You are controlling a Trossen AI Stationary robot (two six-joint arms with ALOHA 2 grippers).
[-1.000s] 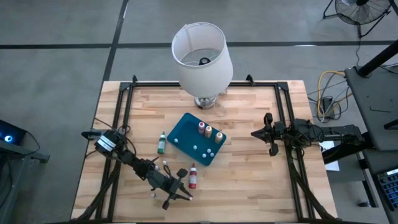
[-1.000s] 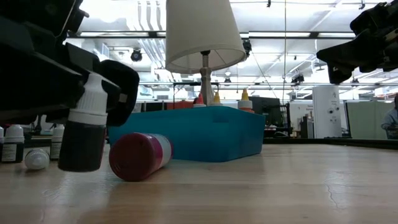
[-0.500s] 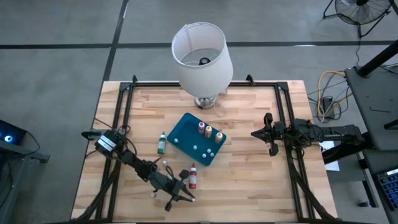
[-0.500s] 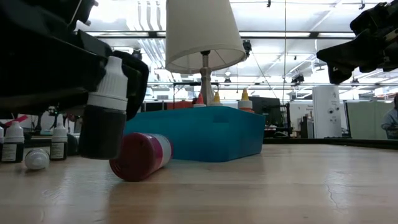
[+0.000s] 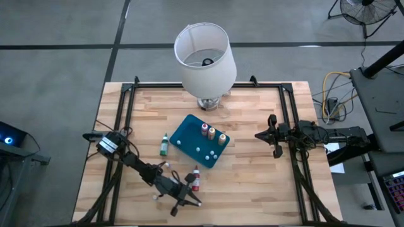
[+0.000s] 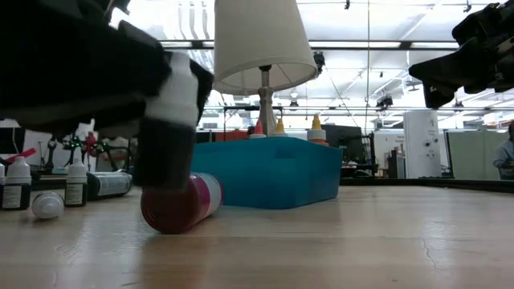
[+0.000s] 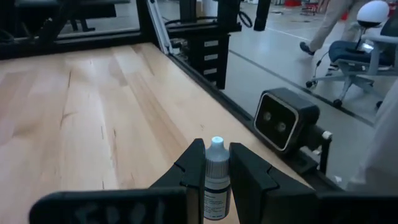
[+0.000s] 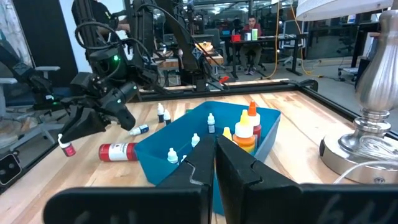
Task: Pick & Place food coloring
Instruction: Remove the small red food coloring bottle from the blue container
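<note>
Gripping a small bottle (image 7: pixel 215 180), the left hand (image 5: pixel 184 192) has shifted toward the red bottle (image 5: pixel 196 179).

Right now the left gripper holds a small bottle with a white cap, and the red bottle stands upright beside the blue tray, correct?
Not quite: the red bottle lies on its side beside the blue tray, as the low view shows. The left gripper does hold the small bottle.

Two dark jointed arms, the left arm (image 5: pixel 136 165) bearing a pale label near its base.
</note>
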